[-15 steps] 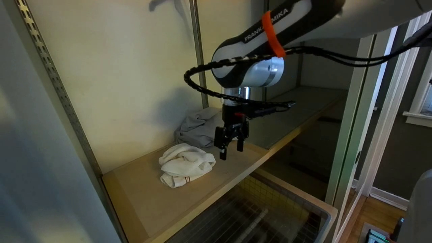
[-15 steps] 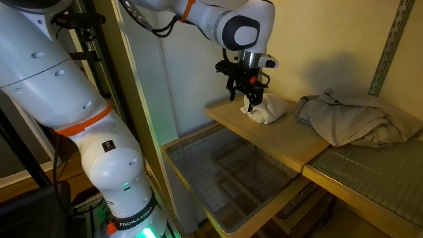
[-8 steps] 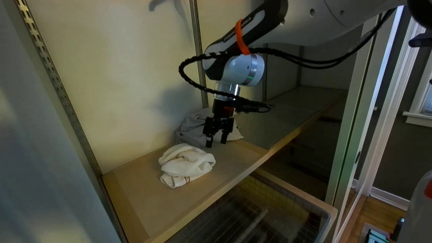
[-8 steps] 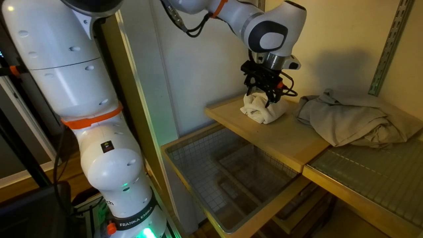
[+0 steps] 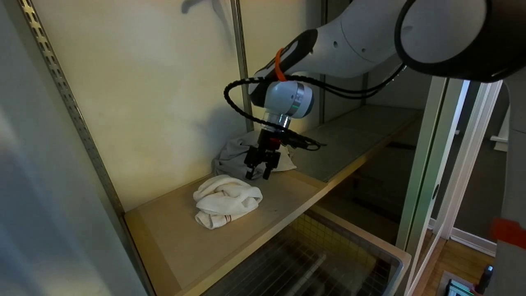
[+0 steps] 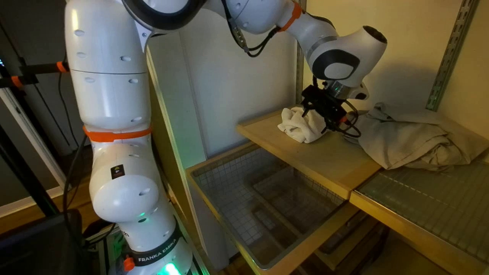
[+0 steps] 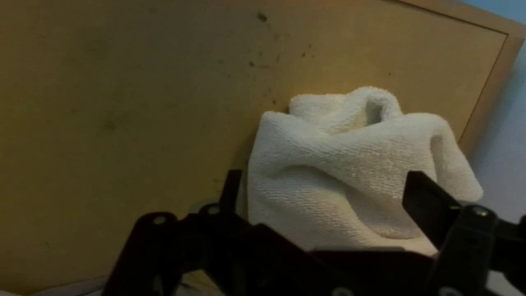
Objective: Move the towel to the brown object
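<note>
The white towel (image 5: 228, 197) lies bunched on the light brown wooden shelf board (image 5: 164, 238). It also shows in the other views (image 6: 300, 130) (image 7: 308, 142). My gripper (image 5: 258, 176) is open and tilted, above the board between the towel and a crumpled grey-beige cloth (image 5: 235, 162). In an exterior view the gripper (image 6: 314, 123) partly covers the towel. In the wrist view the towel appears between the spread fingers of the gripper (image 7: 325, 173), with nothing gripped. Whether a finger touches the towel cannot be told. The board is the clearest brown thing.
The grey-beige cloth (image 6: 412, 137) lies by the back wall, partly on the glass-like shelf (image 6: 428, 198). A wire basket drawer (image 6: 229, 206) is pulled out below the board. A metal wall rail (image 5: 242, 61) stands behind the arm.
My gripper has moved back toward the wall and the grey-beige cloth, and has tilted. It stays open. The towel and the cloth have not moved.
</note>
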Tool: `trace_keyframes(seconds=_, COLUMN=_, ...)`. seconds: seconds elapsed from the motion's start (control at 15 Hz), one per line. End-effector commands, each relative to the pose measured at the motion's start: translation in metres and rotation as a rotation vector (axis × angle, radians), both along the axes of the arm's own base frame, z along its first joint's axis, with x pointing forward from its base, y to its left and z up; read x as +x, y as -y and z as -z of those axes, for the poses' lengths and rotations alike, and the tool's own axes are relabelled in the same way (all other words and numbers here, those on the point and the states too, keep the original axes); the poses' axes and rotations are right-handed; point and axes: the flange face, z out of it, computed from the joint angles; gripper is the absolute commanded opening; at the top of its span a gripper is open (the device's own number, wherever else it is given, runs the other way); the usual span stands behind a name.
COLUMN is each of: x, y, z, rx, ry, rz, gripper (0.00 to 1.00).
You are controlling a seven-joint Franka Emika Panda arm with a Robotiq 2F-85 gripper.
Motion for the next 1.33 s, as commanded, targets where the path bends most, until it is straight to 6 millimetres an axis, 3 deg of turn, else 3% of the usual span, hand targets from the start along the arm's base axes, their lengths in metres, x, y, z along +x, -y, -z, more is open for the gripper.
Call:
trace_keyframes(seconds=0.0, x=0.017, y=0.011, z=0.028, rx=0.067, ry=-0.012, rz=0.007, gripper=1.0)
trace_keyframes(seconds=0.53, x=0.032, y=0.002, z=0.072, rx=0.268, ry=-0.067, rz=-0.008, gripper=1.0)
trace_keyframes(seconds=0.93, x=0.041, y=0.0, z=0.089, rx=0.341, ry=-0.081, rz=-0.017, gripper=1.0)
trace_keyframes(seconds=1.27, x=0.041, y=-0.023, z=0.098, rx=0.43, ry=-0.125, rz=-0.059, gripper=1.0)
